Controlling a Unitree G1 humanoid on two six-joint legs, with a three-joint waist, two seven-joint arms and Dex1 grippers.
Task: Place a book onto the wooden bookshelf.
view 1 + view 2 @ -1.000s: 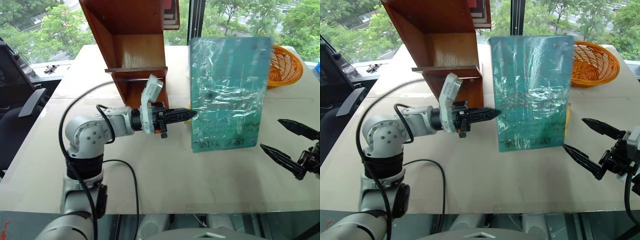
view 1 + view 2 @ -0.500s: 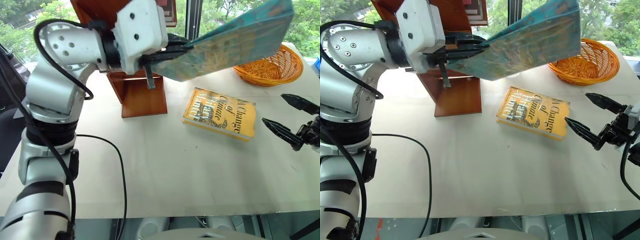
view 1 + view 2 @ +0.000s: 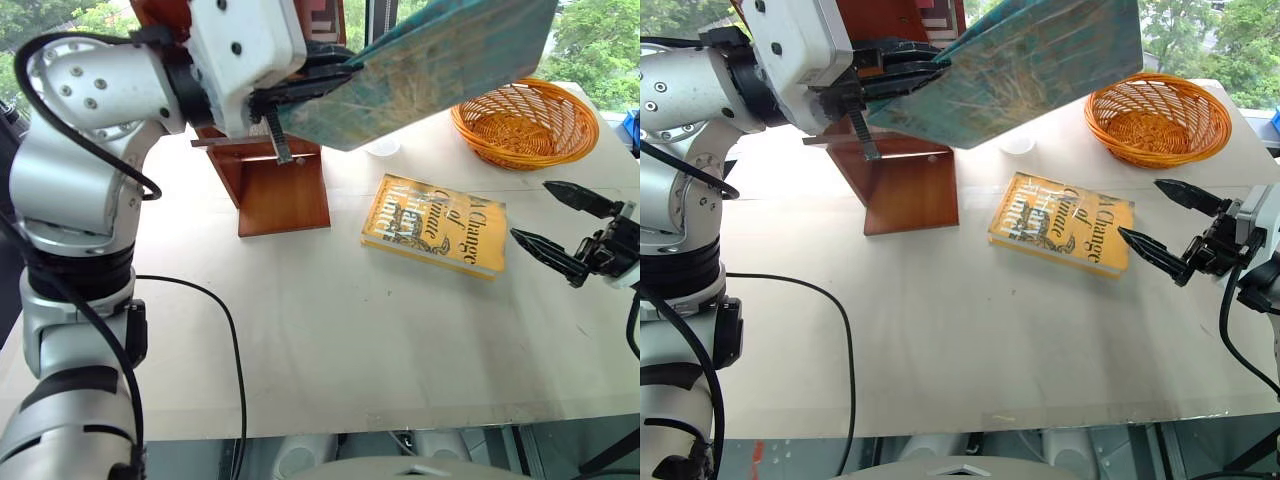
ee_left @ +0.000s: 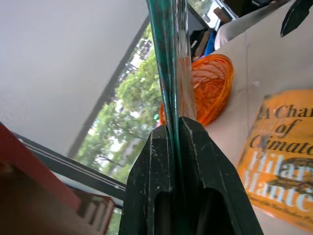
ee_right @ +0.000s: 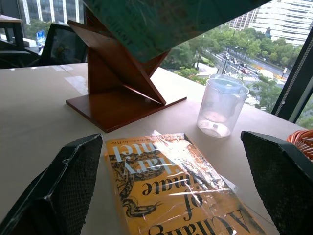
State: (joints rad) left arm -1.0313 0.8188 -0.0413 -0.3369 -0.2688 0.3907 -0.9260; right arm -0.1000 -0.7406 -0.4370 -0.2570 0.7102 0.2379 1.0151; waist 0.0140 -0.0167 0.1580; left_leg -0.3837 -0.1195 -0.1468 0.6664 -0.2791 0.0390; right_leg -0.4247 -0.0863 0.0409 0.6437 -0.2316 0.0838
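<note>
glossy, thin book [image 3: 440,60] feels slippery; my left gripper [image 3: 300,92] pinches its edge, right gripper [image 3: 560,228] gapes empty.

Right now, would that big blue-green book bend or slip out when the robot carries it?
The teal book is probably fairly stiff: held by one edge in the left pincer, it juts out without drooping. Its glossy cover may be slippery, so that edge grip could let it slide.

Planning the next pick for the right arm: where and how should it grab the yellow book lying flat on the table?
Judging by its pose, take the yellow book by the short edge nearest the right gripper, coming in low from the robot's right. It lies flat, so only the thin edges offer a pinch; the open fingers are still well above that edge.
</note>
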